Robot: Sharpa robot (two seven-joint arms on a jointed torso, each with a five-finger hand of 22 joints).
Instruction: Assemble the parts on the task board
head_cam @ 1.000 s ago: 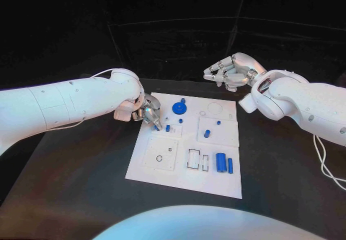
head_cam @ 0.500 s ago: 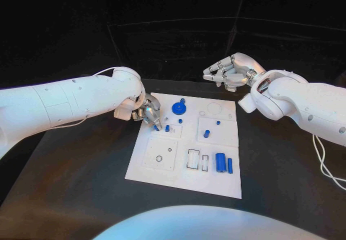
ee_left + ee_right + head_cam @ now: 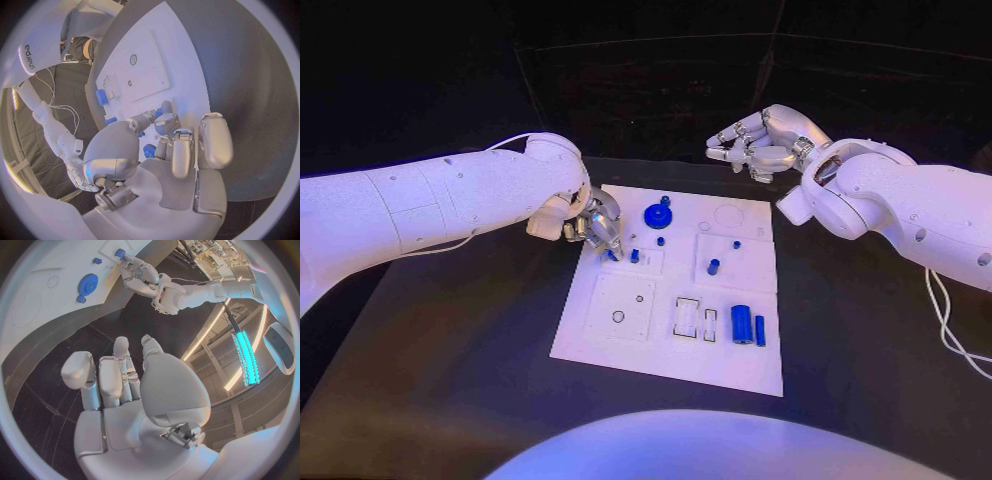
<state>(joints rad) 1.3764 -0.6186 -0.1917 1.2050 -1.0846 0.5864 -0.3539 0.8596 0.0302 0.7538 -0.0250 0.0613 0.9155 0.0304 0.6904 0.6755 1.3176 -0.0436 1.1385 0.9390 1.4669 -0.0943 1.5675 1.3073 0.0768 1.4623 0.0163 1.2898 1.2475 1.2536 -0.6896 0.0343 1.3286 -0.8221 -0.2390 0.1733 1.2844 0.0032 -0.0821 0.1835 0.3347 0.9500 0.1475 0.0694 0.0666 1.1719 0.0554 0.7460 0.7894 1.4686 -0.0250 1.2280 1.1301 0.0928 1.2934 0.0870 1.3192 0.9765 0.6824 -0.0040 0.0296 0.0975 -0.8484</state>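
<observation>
The task board (image 3: 668, 350) lies at the middle of the table (image 3: 459, 380). The left hand (image 3: 593, 226) sits at the board's left edge, fingertips (image 3: 610, 252) down on a small peg (image 3: 613, 256). A second peg (image 3: 635, 256) stands just beside the fingertips; the gear (image 3: 658, 213) lies beyond them. Two cylinders (image 3: 750, 327) lie well apart from the fingers, toward the near right. The right hand (image 3: 762, 143) hangs past the board's far edge, well clear of all parts.

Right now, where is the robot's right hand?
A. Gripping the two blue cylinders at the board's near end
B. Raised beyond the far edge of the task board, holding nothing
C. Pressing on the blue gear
B: the right hand hangs past the far edge of the task board, fingers curled in on nothing.
</observation>
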